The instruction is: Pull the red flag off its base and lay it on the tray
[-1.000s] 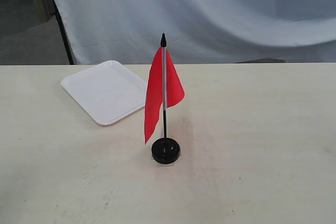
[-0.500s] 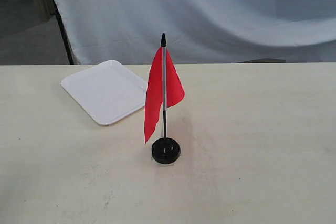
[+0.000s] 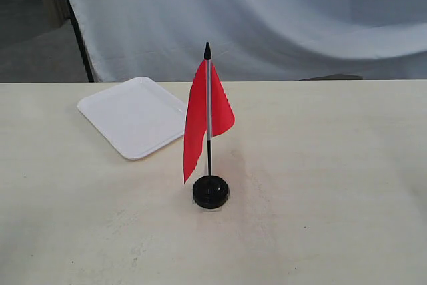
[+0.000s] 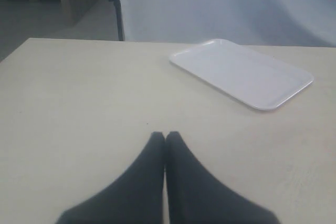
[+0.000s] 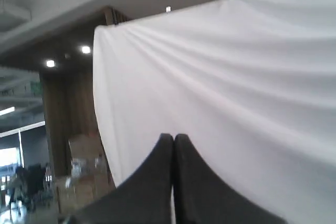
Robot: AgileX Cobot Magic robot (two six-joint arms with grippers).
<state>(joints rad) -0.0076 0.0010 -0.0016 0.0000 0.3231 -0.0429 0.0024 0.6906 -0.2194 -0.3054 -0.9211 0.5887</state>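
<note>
Left tool (image 4: 166, 136): fingers pressed together, nothing between them, low over bare tabletop (image 4: 79, 93). Right tool (image 5: 174, 137): likewise pressed together and empty, aimed up at the white drape (image 5: 236, 77), away from the work altogether. Neither tool showed in the exterior view.

Base (image 3: 211, 191) sat on the tabletop, outside both tools' own camera views. Flag (image 3: 200, 121) stood upright in it, pole seated, cloth hanging mostly toward the left tool's side. Tray (image 4: 241, 72) lay ahead of the left tool and well apart from it. It was beyond the base, near it but not touching, with nothing on it.

Change over the last second: only the right tool moved, rising, shifting sideways and turning. Flag, base and tray held the same places in the exterior view.

Reading: task not started, no approach under way that could be seen. Next move likely needs one tool spread and brought to the pole. The other might have to steady the base, which looked light enough to lift with the pole.
</note>
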